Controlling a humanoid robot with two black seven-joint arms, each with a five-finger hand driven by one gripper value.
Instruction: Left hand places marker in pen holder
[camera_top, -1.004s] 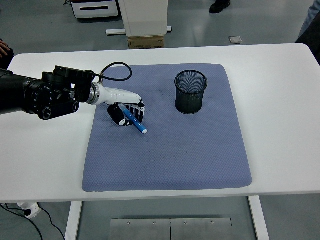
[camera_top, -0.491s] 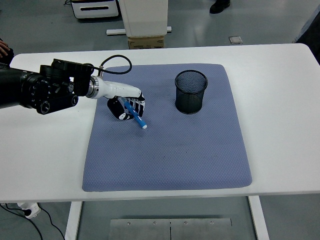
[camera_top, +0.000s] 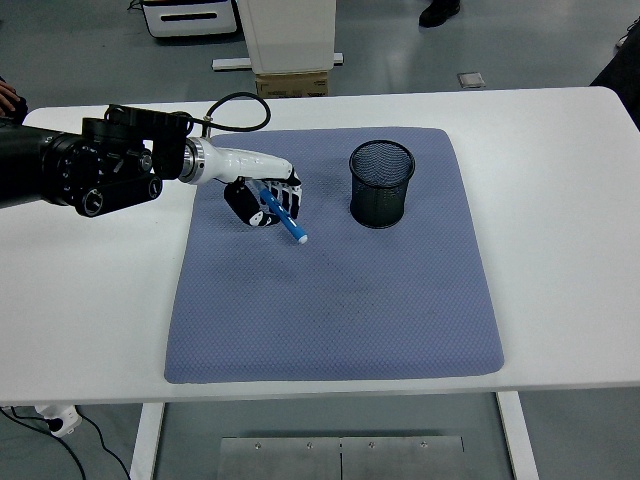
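Observation:
My left hand (camera_top: 264, 200) reaches in from the left over the blue-grey mat (camera_top: 340, 300). Its fingers are shut on a blue marker (camera_top: 284, 220), which slants down to the right with its white tip free, held a little above the mat. The black mesh pen holder (camera_top: 381, 183) stands upright on the mat's far right part, to the right of the hand and apart from it. The right arm is out of view.
The mat lies on a white table (camera_top: 560, 200). A black cable (camera_top: 235, 105) loops above the left wrist. Beyond the table's far edge stand a white pedestal with a cardboard box (camera_top: 290, 70); a person's shoe (camera_top: 438, 12) shows at the top.
My left hand has lifted the marker and carried it up and to the right, closer to the pen holder.

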